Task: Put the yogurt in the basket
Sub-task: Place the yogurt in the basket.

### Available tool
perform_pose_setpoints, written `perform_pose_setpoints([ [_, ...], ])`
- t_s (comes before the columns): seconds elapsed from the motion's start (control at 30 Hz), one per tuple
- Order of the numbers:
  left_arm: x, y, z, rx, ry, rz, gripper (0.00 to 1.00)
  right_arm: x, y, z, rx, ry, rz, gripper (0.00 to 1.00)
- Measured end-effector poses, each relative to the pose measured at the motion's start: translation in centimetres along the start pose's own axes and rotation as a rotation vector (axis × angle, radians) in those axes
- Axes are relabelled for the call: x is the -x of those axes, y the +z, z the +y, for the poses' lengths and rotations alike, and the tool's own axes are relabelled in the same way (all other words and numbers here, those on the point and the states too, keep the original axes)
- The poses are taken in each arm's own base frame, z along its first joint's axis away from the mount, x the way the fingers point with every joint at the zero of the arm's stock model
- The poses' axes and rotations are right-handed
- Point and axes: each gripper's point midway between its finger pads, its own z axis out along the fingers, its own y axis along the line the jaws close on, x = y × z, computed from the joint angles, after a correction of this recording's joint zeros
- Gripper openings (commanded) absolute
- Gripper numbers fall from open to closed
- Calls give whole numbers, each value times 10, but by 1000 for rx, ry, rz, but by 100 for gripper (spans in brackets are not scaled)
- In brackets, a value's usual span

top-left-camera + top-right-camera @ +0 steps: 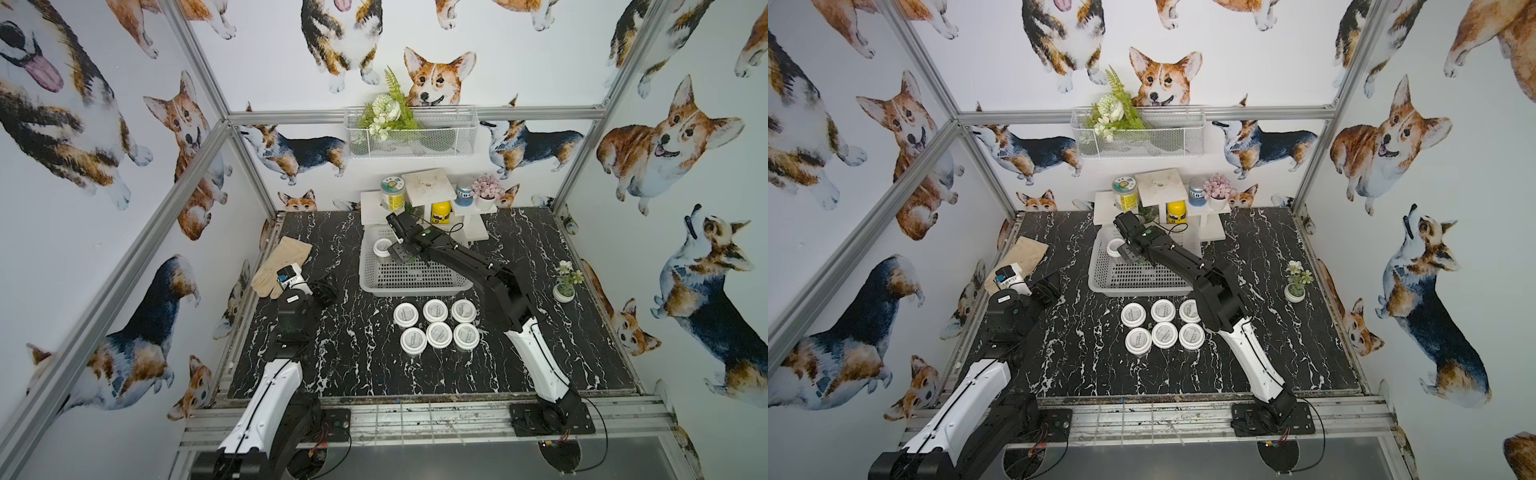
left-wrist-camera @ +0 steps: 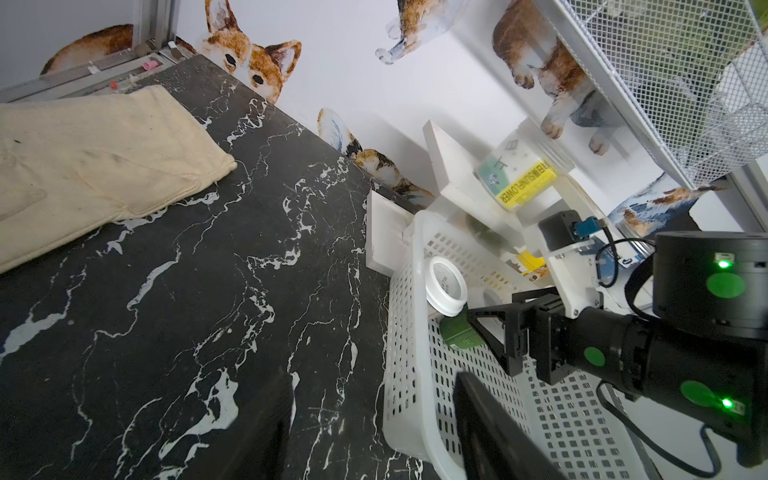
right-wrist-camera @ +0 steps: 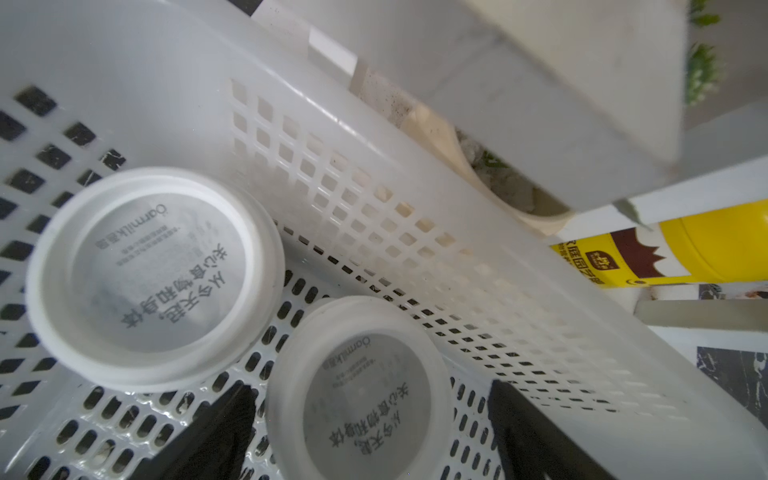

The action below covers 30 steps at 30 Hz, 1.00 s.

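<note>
Several yogurt cups (image 1: 435,310) with white lids stand in two rows on the black marble table, in front of the white lattice basket (image 1: 415,289). Two more yogurt cups are inside the basket near its back left corner. One (image 3: 153,278) stands free, and in a top view it shows beside the gripper (image 1: 381,247). The other (image 3: 365,399) sits between the fingers of my right gripper (image 3: 370,399), which is open with a gap on each side of the lid. My left gripper (image 1: 326,291) hovers well above the table left of the basket, open and empty (image 2: 372,378).
A beige glove (image 1: 282,266) lies at the table's left edge. Right behind the basket is a white shelf stand (image 1: 428,187) with a green-yellow labelled jar (image 1: 392,193) and a yellow bottle (image 1: 440,212). A small potted plant (image 1: 564,291) stands at the right. A wire basket (image 1: 411,133) hangs on the wall.
</note>
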Motion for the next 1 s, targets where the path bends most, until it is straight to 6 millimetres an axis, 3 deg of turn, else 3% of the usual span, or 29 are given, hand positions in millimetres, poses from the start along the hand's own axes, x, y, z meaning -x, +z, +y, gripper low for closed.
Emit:
perform_pose_setpoints([
  [0.3, 0, -2, 0, 0, 1, -9, 66, 13, -57, -7, 124, 96, -94, 93],
  [0.4, 1, -2, 1, 3, 1, -11, 66, 6, -67, -20, 182, 175, -115, 89],
  [0.53, 0, -2, 2, 5, 1, -9, 66, -20, -59, -46, 253, 318, -108, 83],
  [0.67, 0, -2, 2, 6, 1, -7, 66, -44, -42, -59, 358, 459, -80, 79],
  [1.0, -1, -1, 3, 12, 0, -4, 66, -40, -29, -33, 641, 603, -87, 78],
])
